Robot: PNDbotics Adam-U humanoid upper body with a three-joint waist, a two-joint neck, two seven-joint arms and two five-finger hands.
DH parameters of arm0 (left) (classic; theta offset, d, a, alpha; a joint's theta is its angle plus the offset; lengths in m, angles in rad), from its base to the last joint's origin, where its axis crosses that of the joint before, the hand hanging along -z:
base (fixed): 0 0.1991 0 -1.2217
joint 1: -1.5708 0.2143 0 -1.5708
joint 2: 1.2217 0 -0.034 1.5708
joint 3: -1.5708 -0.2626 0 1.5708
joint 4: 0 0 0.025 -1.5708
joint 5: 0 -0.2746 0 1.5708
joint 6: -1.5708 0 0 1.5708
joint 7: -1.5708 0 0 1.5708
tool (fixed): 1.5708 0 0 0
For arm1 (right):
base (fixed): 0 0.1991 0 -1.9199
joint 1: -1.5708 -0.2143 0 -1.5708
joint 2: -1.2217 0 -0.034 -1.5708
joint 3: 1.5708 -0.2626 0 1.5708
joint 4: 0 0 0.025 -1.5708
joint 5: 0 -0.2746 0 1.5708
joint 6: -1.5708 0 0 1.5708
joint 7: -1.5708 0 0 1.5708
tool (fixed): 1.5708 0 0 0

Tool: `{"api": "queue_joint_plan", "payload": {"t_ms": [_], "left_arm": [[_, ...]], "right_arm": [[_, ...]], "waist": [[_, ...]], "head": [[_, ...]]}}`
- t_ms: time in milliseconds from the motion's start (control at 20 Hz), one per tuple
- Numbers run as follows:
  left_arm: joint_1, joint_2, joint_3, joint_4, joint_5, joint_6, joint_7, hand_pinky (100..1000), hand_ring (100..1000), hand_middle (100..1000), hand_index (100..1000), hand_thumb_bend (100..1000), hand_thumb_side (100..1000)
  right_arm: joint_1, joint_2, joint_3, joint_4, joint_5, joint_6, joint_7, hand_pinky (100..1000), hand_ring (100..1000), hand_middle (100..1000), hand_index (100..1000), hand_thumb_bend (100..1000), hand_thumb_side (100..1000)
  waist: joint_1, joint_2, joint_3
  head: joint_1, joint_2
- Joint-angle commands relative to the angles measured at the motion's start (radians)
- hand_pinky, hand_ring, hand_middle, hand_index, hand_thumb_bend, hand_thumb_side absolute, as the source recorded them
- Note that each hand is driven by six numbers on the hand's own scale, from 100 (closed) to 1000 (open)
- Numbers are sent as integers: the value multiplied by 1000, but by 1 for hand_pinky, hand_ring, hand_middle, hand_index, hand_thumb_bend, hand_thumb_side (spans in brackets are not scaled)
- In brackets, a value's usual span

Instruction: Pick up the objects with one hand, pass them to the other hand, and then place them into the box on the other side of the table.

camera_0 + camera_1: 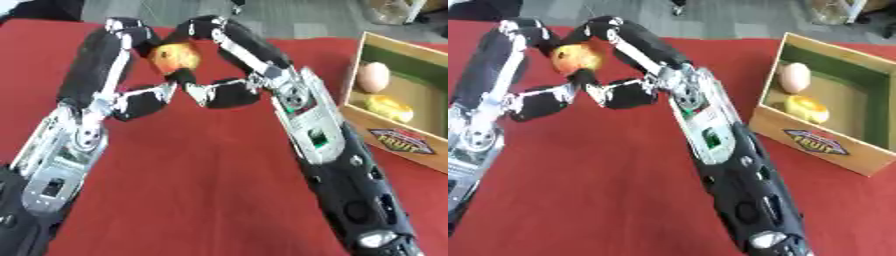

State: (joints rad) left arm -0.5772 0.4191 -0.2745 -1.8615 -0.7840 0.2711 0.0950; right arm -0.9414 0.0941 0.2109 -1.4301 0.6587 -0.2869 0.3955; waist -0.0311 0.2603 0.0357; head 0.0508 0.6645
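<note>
HANDOVER | my left hand (109,75) and right hand (236,65) are both curling round the orange fruit (173,56), meeting mid-worktop (192,190) so neither lets go early | box (398,142) is waiting on my right, already holding a pale egg-shape (374,76) and yellow piece (389,108)

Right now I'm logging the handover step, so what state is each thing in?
Orange-yellow fruit: held off the red tablecloth, between both hands.
Left hand: fingers curled round the fruit.
Right hand: fingers curled round the fruit from the other side.
Wooden box: open-topped, on the robot's right.
Pale egg-shaped object: lying inside the box.
Yellow fruit: lying inside the box, beside the pale one.
</note>
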Motion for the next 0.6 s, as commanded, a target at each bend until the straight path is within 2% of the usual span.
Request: {"api": "queue_joint_plan", "payload": {"t_ms": [50,200,300,400,450,500,600], "left_arm": [[-15,6,23,-25,0,5,17,655,500,441,515,312,122],[-15,6,22,-23,-1,8,17,663,508,456,541,398,139],[-16,7,21,-22,-2,6,11,672,524,485,604,496,175],[-16,8,18,-20,-7,-3,-9,702,580,561,722,661,233],[-16,9,16,-18,-13,-12,-26,710,597,583,754,720,249],[-16,9,16,-17,-20,-20,-44,717,612,601,781,782,260],[-14,9,17,-17,-33,-33,-72,722,619,608,794,850,273]], "right_arm": [[-12,-4,1,-17,-9,0,5,857,897,382,514,100,100],[-14,-5,1,-17,-11,-1,7,857,897,379,510,100,100],[-14,-5,1,-16,-13,-2,7,857,896,378,508,100,100],[-14,-5,0,-15,-15,-1,6,857,897,377,508,100,100],[-14,-5,0,-15,-16,0,5,857,897,376,507,100,100],[-14,-5,0,-15,-17,1,5,857,897,376,507,100,100],[-14,-5,-1,-14,-20,2,3,857,897,376,507,100,100]], "waist": [[-2,-23,0],[-1,-23,-1],[0,-23,-1],[0,-23,-2],[0,-23,-2],[0,-23,-2],[0,-23,-1]], "head": [[2,-5],[1,-3],[0,-2],[-1,-2],[-1,-2],[0,-1],[0,-1]]}}
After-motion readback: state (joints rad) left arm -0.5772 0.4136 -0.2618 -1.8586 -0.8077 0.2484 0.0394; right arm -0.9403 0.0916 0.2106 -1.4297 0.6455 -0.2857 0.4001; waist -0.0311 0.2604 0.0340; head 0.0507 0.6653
